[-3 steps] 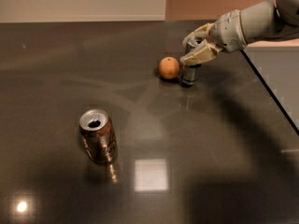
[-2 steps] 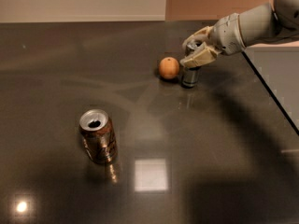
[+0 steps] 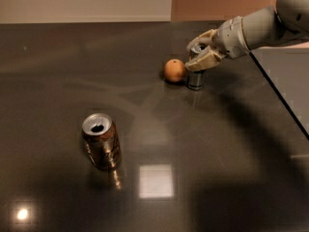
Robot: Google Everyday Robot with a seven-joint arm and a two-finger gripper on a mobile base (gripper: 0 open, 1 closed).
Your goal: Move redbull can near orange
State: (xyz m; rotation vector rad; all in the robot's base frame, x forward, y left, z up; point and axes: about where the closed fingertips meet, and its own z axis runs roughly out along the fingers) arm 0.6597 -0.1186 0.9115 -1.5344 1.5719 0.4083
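Upper right of frame: gripper (image 3: 197, 52) over redbull can (image 3: 195, 79), hold cannot be told | can just beside orange (image 3: 174, 70) | likely light, thin-walled, slick: clasp mid-body, gently.

Gripper (image 3: 202, 56): at the far right of the table (image 3: 58, 71), on the upper part of the redbull can (image 3: 195, 80); the arm (image 3: 256, 28) enters from the upper right and blocks that side.
Orange (image 3: 174, 70): just beside the redbull can on its left; no passage between the two.
Brown-bronze can (image 3: 101, 141): upright at front left, well apart from the pair.
Free room: wide bare surface between the brown-bronze can and the orange; also open in front of the redbull can.
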